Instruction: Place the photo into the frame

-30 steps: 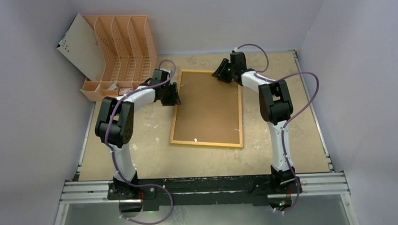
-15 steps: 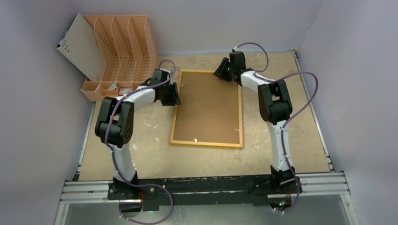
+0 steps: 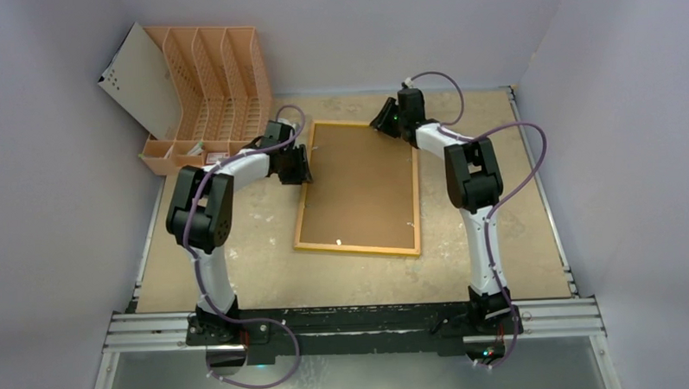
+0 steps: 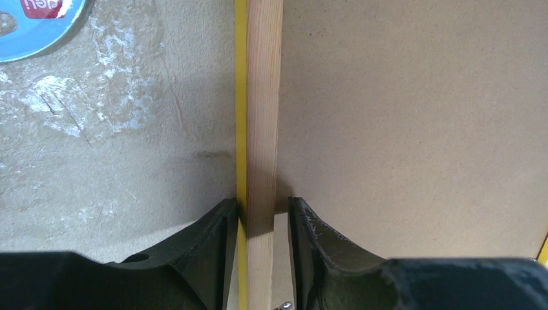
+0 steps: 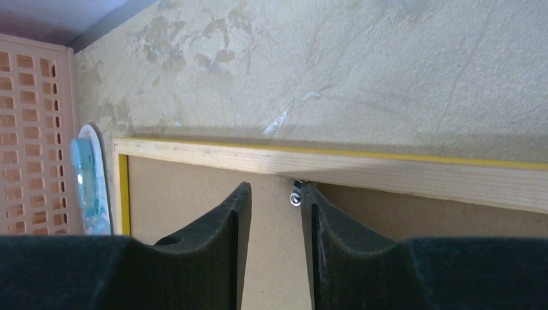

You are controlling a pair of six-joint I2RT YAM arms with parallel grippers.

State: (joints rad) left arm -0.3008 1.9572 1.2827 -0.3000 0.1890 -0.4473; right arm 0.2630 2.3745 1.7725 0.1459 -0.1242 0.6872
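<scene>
**A:** How will the frame (image 3: 357,248) handle if they move it? It's lying face down mid-table in the top view, with the brown backing (image 3: 362,185) filling it.

**B:** The wooden rails are stiff, so no flex. There should be a clear pane underneath though, so I'd call it fragile and a bit heavy for how flat it is. I wouldn't drag it by one corner. The rails are the spot to hold, and they're narrow enough for the jaws. The backing looks thin and light, so I'd guess it bows if lifted from one edge.

**A:** And the grippers?

**B:** The left gripper (image 4: 263,205) straddles the left rail, one finger on each side. The outer finger (image 4: 207,239) sits against the yellow edge. I can't tell if the inner one is actually pressing. The right gripper (image 5: 276,188) is at the top rail with its jaws apart over the backing. There's a little metal tab (image 5: 295,194) in the gap by one fingertip, not pinched as far as I can see.

**A:** Where's the photo?

**B:** No print showing anywhere. It could be under the backing, or it could be the white sheet (image 3: 136,81) leaning on the orange rack (image 3: 220,73) at upper left. I honestly can't tell.

**A:** Anything in the way?

**B:** The rack and its small tray (image 3: 179,153) sit near the left arm. A blue round thing (image 4: 32,26) lies on the table (image 3: 240,267) near the left rail. I'd guess the tabs need turning aside before the backing moves.
</scene>
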